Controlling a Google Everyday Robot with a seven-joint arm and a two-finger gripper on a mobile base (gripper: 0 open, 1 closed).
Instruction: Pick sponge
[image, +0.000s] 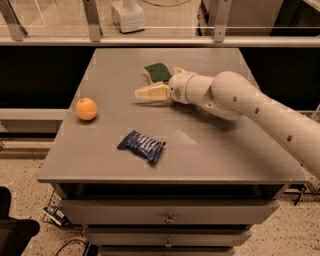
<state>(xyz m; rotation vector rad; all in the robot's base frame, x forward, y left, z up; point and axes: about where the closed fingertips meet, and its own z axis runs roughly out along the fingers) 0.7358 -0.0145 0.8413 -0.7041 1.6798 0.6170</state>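
Tool (150, 92) just beside the sponge (157, 71)

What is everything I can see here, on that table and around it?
sponge: one, dark green over pale yellow, far middle of the table
orange: one, orange, left side of the table
snack packet: one, dark blue, front middle of the table
table: one, grey, centre of the view
drawers: at least two, grey, under the tabletop
rail: one, metal, across the back behind the table
white object: one, white, on the floor beyond the rail
arm: one, white, reaching in from the right over the table
claw: one, cream, low over the table just in front of the sponge
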